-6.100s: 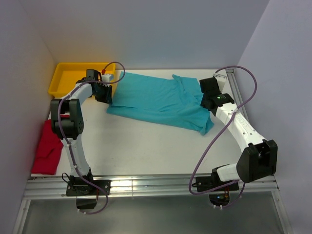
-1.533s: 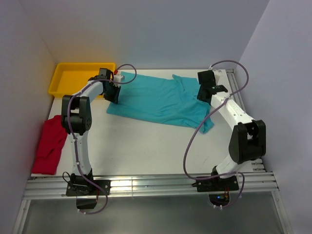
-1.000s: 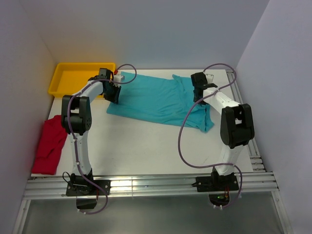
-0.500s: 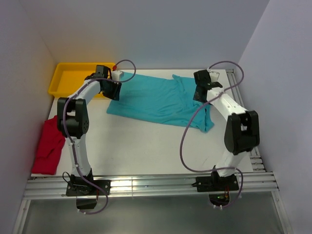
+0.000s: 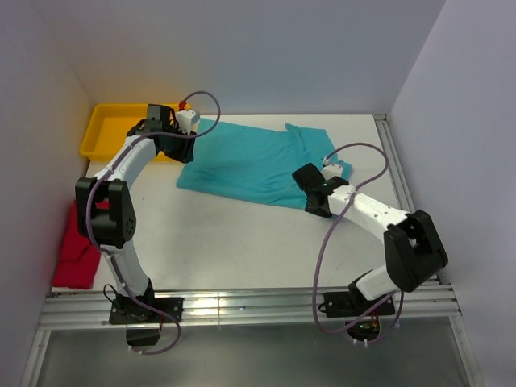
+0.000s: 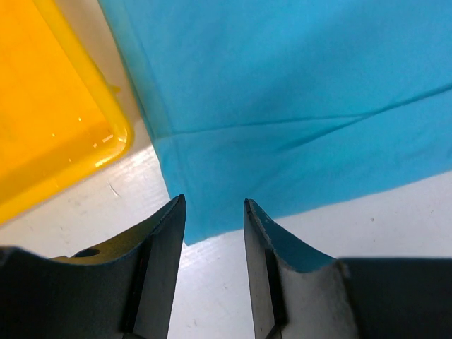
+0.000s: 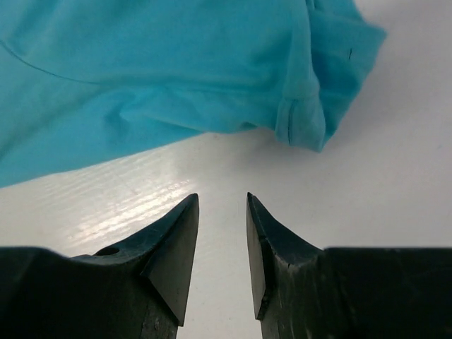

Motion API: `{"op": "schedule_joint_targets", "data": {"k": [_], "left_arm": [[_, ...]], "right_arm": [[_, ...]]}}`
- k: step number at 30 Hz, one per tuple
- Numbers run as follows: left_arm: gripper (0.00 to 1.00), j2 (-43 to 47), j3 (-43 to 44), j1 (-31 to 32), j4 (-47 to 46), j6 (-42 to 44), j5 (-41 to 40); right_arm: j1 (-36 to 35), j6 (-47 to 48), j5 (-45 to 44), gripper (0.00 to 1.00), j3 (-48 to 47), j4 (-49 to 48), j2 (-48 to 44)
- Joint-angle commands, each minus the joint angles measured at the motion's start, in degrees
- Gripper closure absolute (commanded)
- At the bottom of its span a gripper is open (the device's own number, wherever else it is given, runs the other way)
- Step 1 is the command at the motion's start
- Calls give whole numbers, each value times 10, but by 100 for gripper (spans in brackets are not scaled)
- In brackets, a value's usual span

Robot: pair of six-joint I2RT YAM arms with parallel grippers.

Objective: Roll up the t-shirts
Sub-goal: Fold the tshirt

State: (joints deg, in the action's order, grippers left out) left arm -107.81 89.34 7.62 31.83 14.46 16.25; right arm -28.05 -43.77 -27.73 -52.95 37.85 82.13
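Note:
The teal t-shirt (image 5: 246, 165) lies spread flat at the back middle of the table. The red t-shirt (image 5: 76, 250) is crumpled at the left edge. My left gripper (image 5: 172, 147) hovers over the teal shirt's left near corner (image 6: 212, 205), beside the tray; its jaws stand open with nothing between them. My right gripper (image 5: 309, 184) is at the shirt's right near edge. In the right wrist view that gripper (image 7: 221, 198) is open over bare table, with the shirt's hem and a bunched sleeve (image 7: 318, 99) just ahead of the tips.
A yellow tray (image 5: 113, 129) stands at the back left, its corner (image 6: 113, 134) close to the left fingers. Purple cables loop from both arms over the shirt. Walls close in the left, back and right. A metal rail runs along the near edge.
The right arm has swung from the shirt's far right side to its near right edge, jaws opening. The left gripper has opened and drawn back a little toward the tray.

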Motion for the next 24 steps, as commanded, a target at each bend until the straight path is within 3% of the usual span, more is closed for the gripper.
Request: {"op": "schedule_joint_targets", "data": {"k": [1, 9, 24], "left_arm": [[56, 42, -32, -7, -2, 15, 16], [56, 46, -43, -32, 9, 24, 32], [57, 26, -27, -41, 24, 35, 35]], "right_arm": [[-12, -70, -70, 60, 9, 31, 26], [-7, -111, -140, 61, 2, 51, 87], [30, -101, -141, 56, -43, 47, 152]]}}
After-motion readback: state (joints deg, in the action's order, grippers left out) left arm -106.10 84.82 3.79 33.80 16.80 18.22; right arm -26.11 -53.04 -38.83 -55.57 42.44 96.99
